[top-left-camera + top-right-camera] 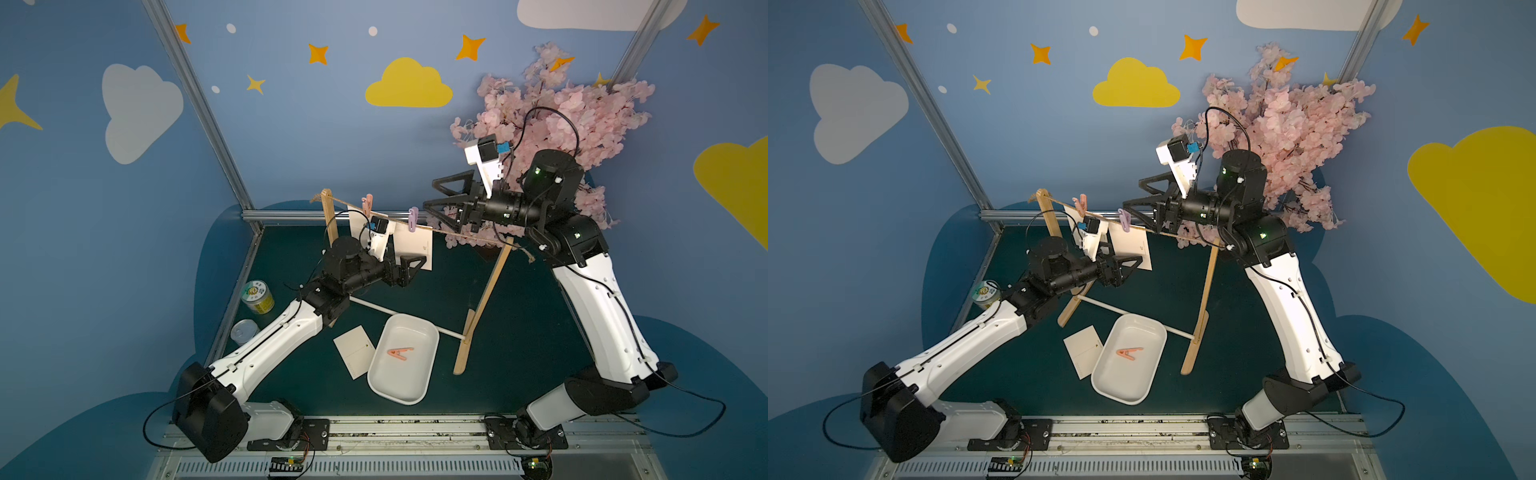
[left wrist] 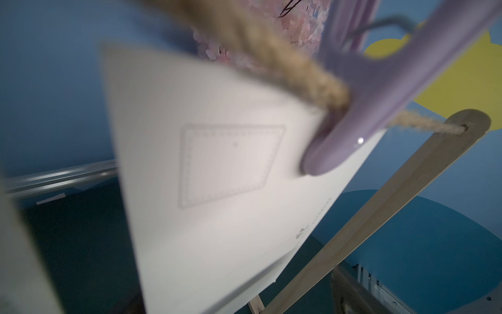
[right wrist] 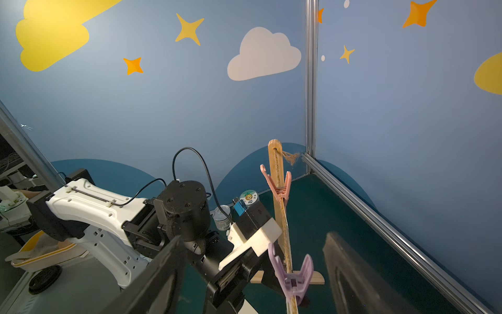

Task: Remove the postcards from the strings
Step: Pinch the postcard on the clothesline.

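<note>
Right gripper [image 1: 429, 194] wide open, empty, facing the lilac plastic peg [image 1: 413, 218]; left gripper [image 1: 415, 266] at the cream paper postcard [image 1: 417, 245], opening unclear. Skewed pinch could yank the tan jute twine [image 2: 298, 73].

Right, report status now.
Left tool open at purple-pegged postcard; right tool open, straddling twine. Pink-pegged postcard also hung; third postcard on table. Nothing in the way.

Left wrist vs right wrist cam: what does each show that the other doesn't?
Left wrist only: the printed face of the postcard, blurred, and the pink blossoms. Right wrist only: the pink clip, the left arm, the green-lidded can and the silver can. Both: the purple clip pinched on the twine.
</note>
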